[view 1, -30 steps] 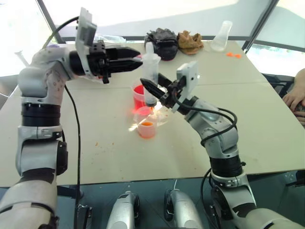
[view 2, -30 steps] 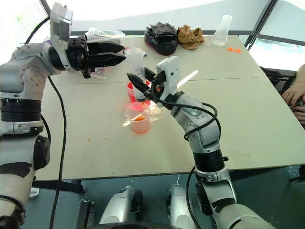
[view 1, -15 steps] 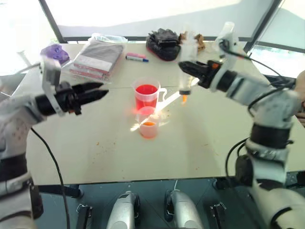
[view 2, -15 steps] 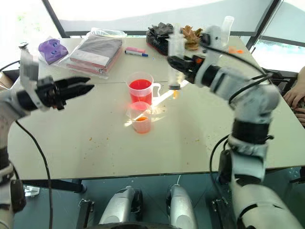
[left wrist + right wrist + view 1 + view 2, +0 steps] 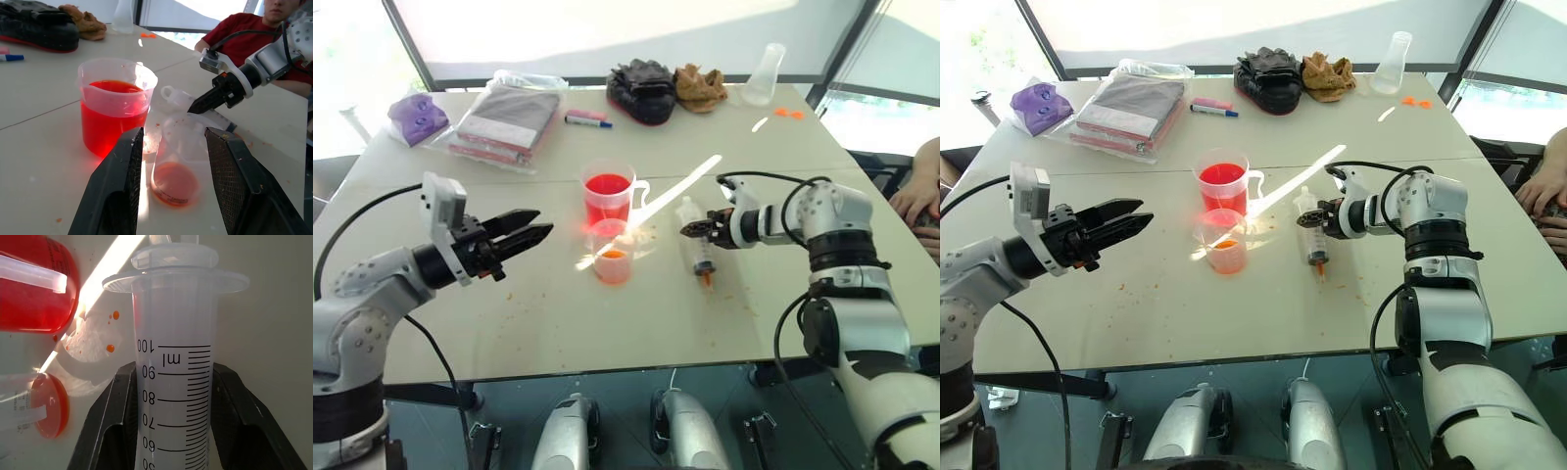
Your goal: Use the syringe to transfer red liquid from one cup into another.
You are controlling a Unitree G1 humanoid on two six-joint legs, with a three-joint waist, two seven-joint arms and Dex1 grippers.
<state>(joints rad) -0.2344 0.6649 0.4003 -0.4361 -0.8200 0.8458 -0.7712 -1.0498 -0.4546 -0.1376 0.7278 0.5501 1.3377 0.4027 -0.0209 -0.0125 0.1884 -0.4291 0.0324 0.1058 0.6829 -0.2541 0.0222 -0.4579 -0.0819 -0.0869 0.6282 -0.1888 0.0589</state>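
Head views: one table (image 5: 509,323) carries one handled beaker (image 5: 608,199) of red liquid (image 5: 609,185), one short cup (image 5: 614,253) touching it at its 6 o'clock, and one syringe (image 5: 695,247) lying flat at the cup's 3 o'clock. One conical flask (image 5: 765,74) and one blue marker (image 5: 588,120) lie toward 12 o'clock. The left gripper (image 5: 536,235), at the cup's 9 o'clock, is released, gripping nothing. The right gripper (image 5: 690,229) clamps the syringe barrel.

Left wrist view: two spread fingers (image 5: 117,191) frame the cup. One person (image 5: 254,34) sits behind.

Right wrist view: two fingers (image 5: 120,416) flank the syringe's graduated barrel; three red droplets (image 5: 113,331) lie beside it.
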